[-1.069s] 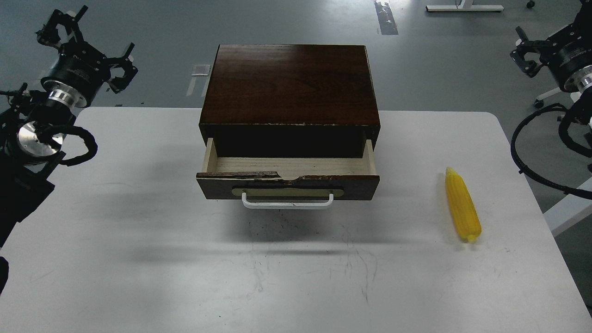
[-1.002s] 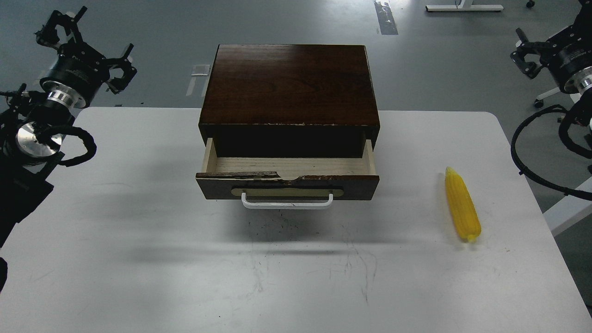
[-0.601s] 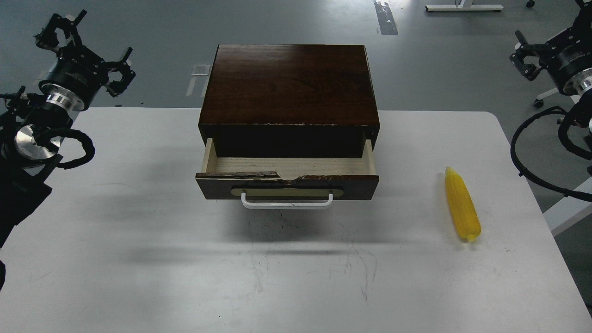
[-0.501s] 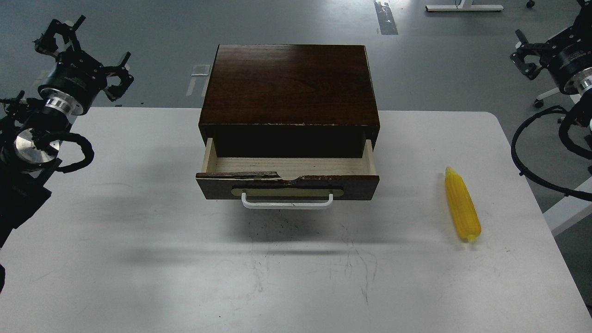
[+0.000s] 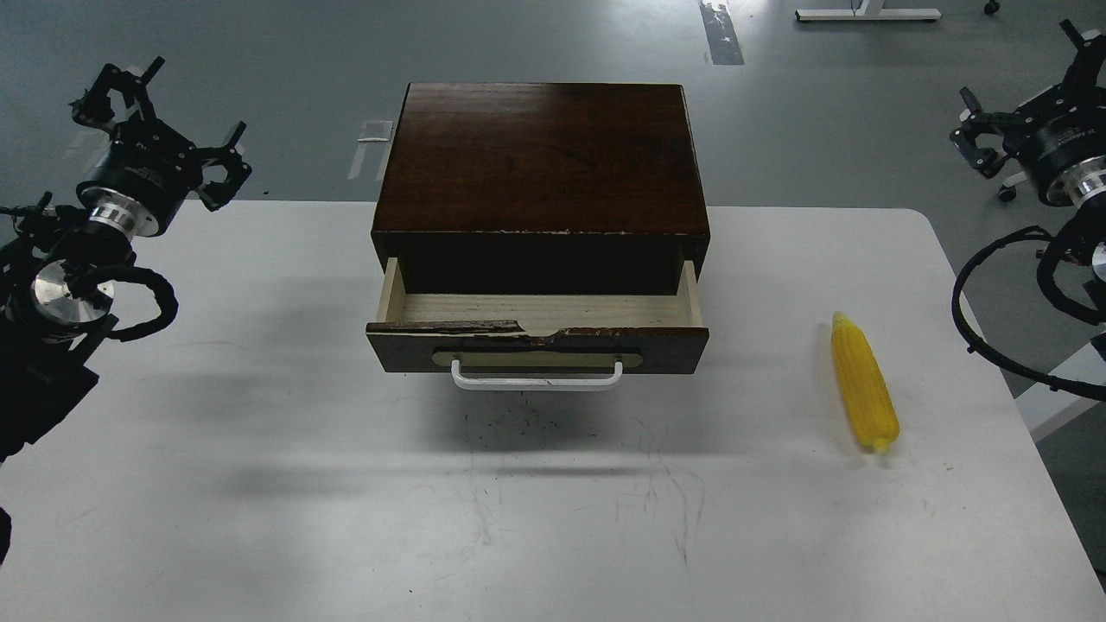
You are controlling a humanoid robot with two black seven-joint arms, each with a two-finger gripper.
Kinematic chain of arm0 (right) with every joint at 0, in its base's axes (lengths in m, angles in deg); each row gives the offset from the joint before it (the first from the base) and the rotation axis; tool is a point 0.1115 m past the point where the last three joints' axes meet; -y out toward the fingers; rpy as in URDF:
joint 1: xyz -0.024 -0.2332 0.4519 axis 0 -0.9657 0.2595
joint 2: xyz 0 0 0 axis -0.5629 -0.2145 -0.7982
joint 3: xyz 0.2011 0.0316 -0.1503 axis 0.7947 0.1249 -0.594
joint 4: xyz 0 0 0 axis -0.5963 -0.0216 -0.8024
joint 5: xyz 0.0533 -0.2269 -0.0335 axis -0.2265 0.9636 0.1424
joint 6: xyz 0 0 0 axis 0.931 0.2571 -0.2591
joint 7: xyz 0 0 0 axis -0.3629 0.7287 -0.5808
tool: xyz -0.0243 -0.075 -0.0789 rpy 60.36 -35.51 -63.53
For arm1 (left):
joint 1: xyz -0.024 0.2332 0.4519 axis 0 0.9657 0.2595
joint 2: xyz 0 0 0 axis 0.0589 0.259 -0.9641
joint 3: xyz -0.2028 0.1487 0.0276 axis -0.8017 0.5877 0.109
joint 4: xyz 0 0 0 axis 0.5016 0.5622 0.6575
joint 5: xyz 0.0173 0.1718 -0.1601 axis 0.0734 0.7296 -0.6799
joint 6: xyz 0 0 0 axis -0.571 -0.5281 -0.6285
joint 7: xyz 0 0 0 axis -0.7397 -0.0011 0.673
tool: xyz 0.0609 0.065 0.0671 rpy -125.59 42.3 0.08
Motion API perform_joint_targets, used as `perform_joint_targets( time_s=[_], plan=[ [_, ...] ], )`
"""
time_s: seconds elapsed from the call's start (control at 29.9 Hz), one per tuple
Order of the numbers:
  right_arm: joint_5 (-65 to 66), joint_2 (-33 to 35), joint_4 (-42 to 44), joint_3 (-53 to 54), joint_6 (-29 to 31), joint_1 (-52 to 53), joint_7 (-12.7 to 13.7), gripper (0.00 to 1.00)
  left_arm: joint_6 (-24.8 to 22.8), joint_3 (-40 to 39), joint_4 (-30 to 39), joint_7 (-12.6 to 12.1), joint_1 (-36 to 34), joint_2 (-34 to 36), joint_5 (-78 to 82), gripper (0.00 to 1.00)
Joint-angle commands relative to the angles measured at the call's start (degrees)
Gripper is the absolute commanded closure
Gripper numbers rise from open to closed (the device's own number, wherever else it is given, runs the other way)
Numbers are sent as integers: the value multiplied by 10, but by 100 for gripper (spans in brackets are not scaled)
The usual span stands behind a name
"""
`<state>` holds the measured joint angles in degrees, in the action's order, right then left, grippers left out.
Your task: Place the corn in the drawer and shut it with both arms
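Note:
The yellow corn point(image 5: 864, 384) lies on the white table point(image 5: 259, 449) at the right, tip pointing away from me, apart from both arms. The drawer point(image 5: 536, 313) of the dark brown cabinet point(image 5: 540, 155) is pulled out; its pale wood inside is empty, and its white bar handle point(image 5: 536, 378) faces me. My left gripper point(image 5: 168, 117) is open and empty, raised beyond the table's far left corner. My right gripper point(image 5: 1024, 95) is open and empty, raised off the table's far right corner, well behind the corn.
Black cable loops hang from the left arm point(image 5: 143, 298) over the table's left edge and from the right arm point(image 5: 976, 320) beside its right edge. Grey floor lies beyond the table. A furniture base point(image 5: 867, 14) stands at the far back.

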<state>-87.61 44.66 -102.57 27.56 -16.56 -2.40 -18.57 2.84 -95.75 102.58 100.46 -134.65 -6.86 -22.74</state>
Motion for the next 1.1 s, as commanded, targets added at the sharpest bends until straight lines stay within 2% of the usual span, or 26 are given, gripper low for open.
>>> perform_joint_targets(
  time_s=[0.0, 0.4, 0.57, 0.73, 0.94, 1.07],
  plan=[
    [0, 2, -1, -4, 0, -1, 5, 0, 0, -11, 0, 1, 0, 0, -1, 2],
    [9, 4, -32, -33, 0, -12, 0, 0, 0, -21, 0, -1, 0, 10, 0, 2],
    [29, 63, -39, -100, 0, 34, 0, 0, 0, -20, -6, -1, 7, 11, 4, 2],
    [156, 70, -40, -201, 0, 140, 0, 0, 0, -20, -7, 0, 14, 10, 5, 2],
    [305, 70, -49, -268, 0, 220, 1, 0, 0, -21, -7, 0, 14, 7, 5, 2],
    [403, 78, -108, -300, 0, 244, 5, 0, 0, -20, -7, 0, 14, 10, 5, 2]
  ],
)
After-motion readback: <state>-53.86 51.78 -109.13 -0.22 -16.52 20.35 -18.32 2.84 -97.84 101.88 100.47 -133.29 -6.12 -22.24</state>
